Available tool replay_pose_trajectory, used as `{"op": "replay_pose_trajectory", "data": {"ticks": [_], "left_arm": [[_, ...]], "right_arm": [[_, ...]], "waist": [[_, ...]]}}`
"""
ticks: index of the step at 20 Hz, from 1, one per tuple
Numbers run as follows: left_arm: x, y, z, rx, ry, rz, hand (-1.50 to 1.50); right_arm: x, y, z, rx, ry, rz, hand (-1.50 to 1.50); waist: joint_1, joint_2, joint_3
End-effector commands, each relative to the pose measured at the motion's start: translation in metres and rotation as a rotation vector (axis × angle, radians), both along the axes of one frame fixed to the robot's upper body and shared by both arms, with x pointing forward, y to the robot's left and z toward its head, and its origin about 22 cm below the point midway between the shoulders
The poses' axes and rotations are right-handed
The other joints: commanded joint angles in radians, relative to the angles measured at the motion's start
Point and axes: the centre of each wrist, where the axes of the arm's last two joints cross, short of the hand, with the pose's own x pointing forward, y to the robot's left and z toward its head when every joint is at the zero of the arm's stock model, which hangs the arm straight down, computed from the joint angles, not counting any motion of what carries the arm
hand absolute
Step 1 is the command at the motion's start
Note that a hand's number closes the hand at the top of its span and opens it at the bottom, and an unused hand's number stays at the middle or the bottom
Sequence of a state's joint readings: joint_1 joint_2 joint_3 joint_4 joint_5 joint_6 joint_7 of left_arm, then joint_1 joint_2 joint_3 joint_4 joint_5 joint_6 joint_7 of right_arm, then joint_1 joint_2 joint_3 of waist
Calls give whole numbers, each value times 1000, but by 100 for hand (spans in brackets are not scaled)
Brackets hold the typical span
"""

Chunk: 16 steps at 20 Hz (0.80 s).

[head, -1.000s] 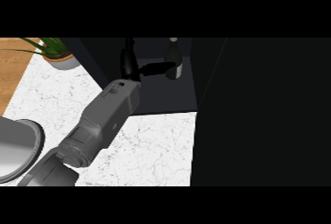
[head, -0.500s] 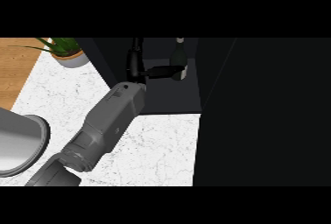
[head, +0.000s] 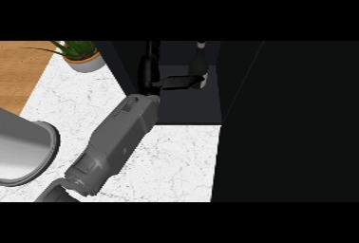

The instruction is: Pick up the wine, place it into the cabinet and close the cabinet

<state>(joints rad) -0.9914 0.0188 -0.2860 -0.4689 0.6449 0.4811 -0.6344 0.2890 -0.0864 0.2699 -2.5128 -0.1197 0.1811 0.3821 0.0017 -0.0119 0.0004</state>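
You get even, soft light on the white marble worktop (head: 175, 156) and the grey forearm (head: 116, 142), with no glare. The cabinet (head: 280, 118) interior is very dark, so the black left hand (head: 151, 78) and wine (head: 200, 66) barely stand out against it.

Counter top (head: 175, 156): white marbled stone look with grey veining, smooth, low sheen. Left of it, a strip of floor (head: 21, 71) in warm wood with plank grain, matt. Cabinet (head: 280, 118) right of the counter: black, flat matt, no visible texture. Forearm (head: 116, 142) over the counter: grey hard-shell plastic look, satin, faint highlights along its edge. Left hand (head: 157, 81): black, matt to slightly glossy. Wine bottle (head: 200, 64): dark glass, glossy, pale label. Pot (head: 17, 152) at the counter's left edge: brushed grey metal, soft reflections. Plant pot (head: 88, 62) at the counter's far corner: pale grey, smooth, matt.
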Motion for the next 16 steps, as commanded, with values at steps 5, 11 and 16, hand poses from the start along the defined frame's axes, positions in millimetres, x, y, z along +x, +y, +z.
{"op": "replay_pose_trajectory", "data": {"ticks": [5, 11, 16], "left_arm": [[-34, -10, -2, -59, -24, -55, -150], [-71, 6, -10, -100, -4, -119, -150], [-113, 14, -13, -138, -12, -109, -150]], "right_arm": [[-26, -11, 28, 37, -80, 12, -150], [-41, -8, 38, 32, -81, 17, -150], [-33, -12, 32, 23, -75, 37, -150]], "waist": [[14, 1, 0], [15, -3, -1], [9, 4, 0]]}}
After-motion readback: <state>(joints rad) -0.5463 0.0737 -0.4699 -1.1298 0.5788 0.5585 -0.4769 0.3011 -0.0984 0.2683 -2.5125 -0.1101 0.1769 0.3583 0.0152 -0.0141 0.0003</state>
